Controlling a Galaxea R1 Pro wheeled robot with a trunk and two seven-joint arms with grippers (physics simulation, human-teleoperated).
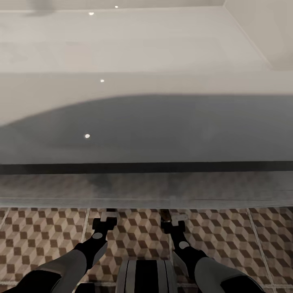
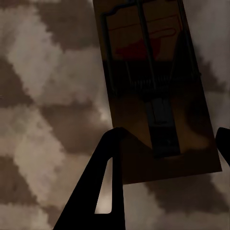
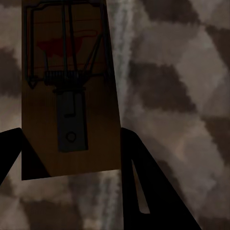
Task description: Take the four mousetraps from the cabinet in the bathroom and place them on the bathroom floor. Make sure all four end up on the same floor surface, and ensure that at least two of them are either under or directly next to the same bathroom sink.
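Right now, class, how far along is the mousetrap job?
Done: none visibly set down. In hand: each end effector, left and right, grips a mousetrap low over the cube-patterned floor, right before the white sink. Left: releasing both; others unseen.

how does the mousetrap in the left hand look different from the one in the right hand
In the left wrist view, the left hand's mousetrap lies tilted between the fingers, while in the right wrist view the right hand's mousetrap runs nearly straight along them. The right one's wood looks a warmer, lighter brown; the left one sits in deeper shadow. Both are flat wooden boards with dark wire springs and a red mark, held over the cube-patterned bathroom floor.
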